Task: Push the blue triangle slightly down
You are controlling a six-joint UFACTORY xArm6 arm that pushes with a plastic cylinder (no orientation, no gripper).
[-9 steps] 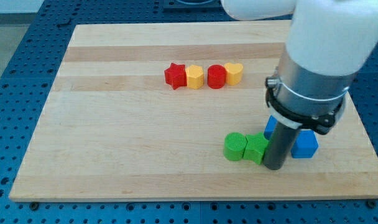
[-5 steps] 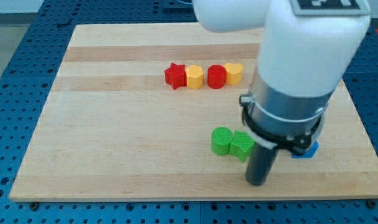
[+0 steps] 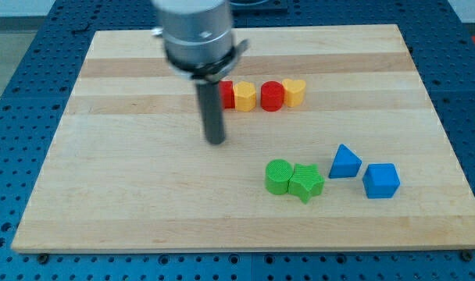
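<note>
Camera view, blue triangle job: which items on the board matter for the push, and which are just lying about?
Part of the job:
blue triangle, right of the green pair
my tip, far off to the view's left and above it

Just lying about:
blue cube
green cylinder
green star
red star, partly hidden by the rod
yellow hexagon
red cylinder
yellow heart

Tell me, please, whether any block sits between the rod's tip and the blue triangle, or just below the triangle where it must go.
Nothing visible blocks either path. My tip rests up and to the view's left of the blue triangle; the green star and green cylinder lie just below that line. Toward the view's bottom, the board shows no block.
</note>
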